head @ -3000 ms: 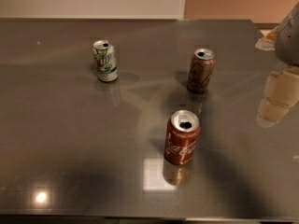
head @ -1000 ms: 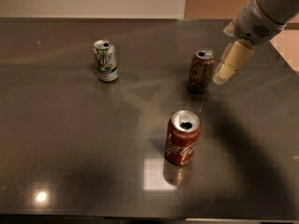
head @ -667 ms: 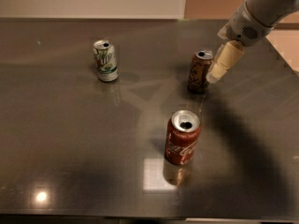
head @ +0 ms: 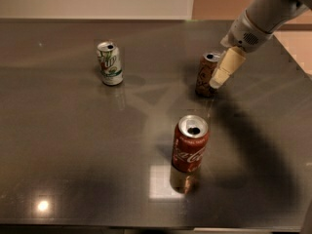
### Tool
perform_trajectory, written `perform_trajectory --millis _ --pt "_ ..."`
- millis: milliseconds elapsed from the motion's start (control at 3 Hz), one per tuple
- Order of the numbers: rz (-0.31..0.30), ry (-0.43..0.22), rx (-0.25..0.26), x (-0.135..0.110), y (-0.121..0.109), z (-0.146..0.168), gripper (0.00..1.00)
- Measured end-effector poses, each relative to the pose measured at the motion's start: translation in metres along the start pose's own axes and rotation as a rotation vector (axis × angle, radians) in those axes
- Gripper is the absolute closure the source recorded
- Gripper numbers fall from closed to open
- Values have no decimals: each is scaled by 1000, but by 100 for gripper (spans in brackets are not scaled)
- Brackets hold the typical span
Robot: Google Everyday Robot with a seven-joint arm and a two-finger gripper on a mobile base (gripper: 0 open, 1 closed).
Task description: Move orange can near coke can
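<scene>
At far right of table (head: 73, 145), gripper (head: 218, 80) is held just beside orange can (head: 204, 77); it is open. Approach/grasp step judged in hand. Next: can to be clamped, then carried fwd to coke can (head: 190, 143), w/o knocking it.

Dim light, glare patches on the table (head: 73, 145); the gripper (head: 220, 78) beside the orange can (head: 204, 79) casts a broad shadow.
</scene>
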State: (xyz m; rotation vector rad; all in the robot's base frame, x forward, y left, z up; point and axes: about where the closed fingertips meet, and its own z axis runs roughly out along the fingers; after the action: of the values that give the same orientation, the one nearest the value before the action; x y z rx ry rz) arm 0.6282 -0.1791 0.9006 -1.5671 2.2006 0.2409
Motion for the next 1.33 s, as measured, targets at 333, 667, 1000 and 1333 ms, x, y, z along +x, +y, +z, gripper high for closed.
perform_trajectory --millis 333,667,1000,1333 --pt "-16 -6 -37 -2 3 5 17" --pt "-36 -16 -69 -4 9 6 40" --pt "-52 -21 -86 -5 14 1 63" --pt "-75 -21 -104 -3 24 -8 87"
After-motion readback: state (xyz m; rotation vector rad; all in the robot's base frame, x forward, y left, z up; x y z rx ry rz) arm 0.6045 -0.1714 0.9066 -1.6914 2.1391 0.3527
